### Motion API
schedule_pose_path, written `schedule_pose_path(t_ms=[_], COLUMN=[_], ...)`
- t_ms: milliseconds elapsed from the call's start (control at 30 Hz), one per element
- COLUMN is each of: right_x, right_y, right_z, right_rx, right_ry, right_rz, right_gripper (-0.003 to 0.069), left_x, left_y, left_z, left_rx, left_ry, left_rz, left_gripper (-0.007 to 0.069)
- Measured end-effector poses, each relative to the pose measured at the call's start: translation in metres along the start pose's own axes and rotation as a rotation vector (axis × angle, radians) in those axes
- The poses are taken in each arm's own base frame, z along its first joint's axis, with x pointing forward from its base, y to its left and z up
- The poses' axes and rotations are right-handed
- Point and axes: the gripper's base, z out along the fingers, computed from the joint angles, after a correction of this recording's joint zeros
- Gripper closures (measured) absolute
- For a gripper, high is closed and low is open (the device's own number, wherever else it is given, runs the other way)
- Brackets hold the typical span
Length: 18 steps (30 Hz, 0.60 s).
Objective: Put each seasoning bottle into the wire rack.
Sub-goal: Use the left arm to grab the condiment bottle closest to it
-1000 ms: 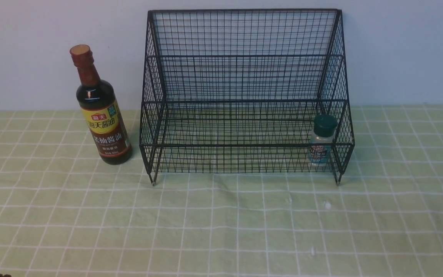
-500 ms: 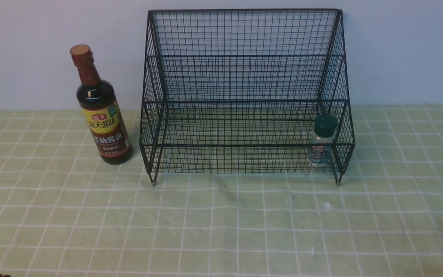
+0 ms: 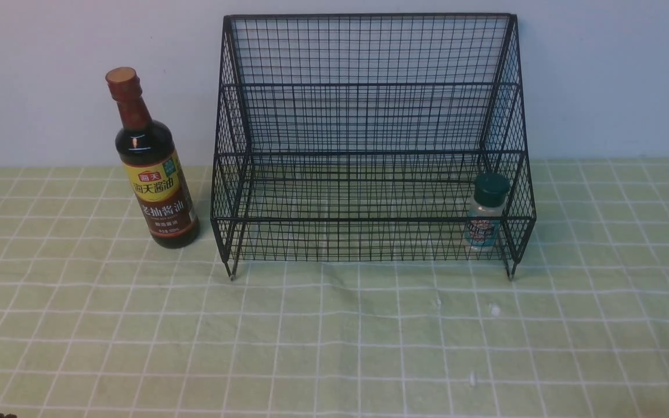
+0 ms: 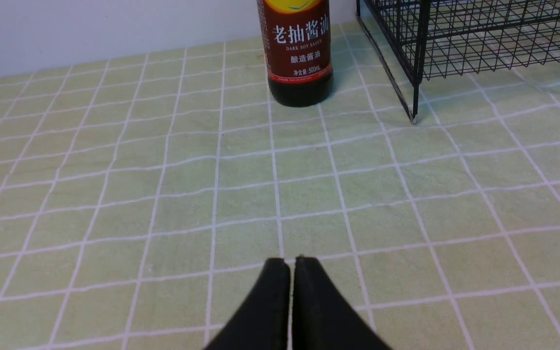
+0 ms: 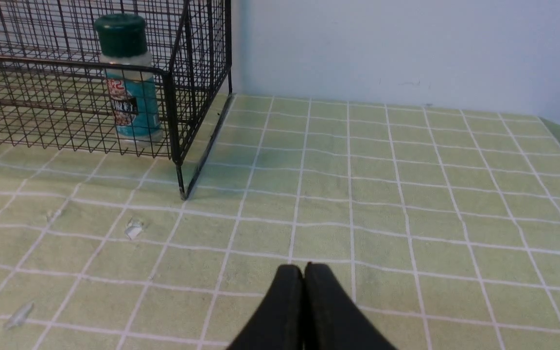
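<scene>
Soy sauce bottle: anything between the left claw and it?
Nothing visible. Only bare checked tablecloth lies between the shut left claw and the soy sauce bottle, which stands upright. The wire rack stands to the bottle's right, not touching it.

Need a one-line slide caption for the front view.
Shaker in the wire rack, lower tier, right end; soy-sauce bottle upright on the checked cloth to its left.
</scene>
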Motion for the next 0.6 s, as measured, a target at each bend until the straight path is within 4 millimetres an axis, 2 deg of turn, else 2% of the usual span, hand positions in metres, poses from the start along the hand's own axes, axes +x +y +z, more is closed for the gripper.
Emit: schedule_pose_path(t_ms=[333,367,533,600], right_x=[0.000,0.000,0.000,0.000], right_y=[0.000,0.000,0.000,0.000], right_z=[0.000,0.000,0.000,0.000], right_rx=[0.000,0.000,0.000,0.000], right_ry=[0.000,0.000,0.000,0.000], right_rz=[0.000,0.000,0.000,0.000], right_gripper=[0.0673,0.0673,0.0673,0.0673], left_x=[0.000,-0.002,-0.016,-0.019], left_y=[0.000,-0.001,-0.005,-0.004], left_z=[0.000,0.000,-0.001,-0.002], left_rx=[0.000,0.009,0.091,0.100], left_ry=[-0.003,-0.017,-0.168,-0.205], left_rz=[-0.002,-0.042,-0.457,-0.524], left_gripper=[0.0631,0.0631,0.0631,0.0631])
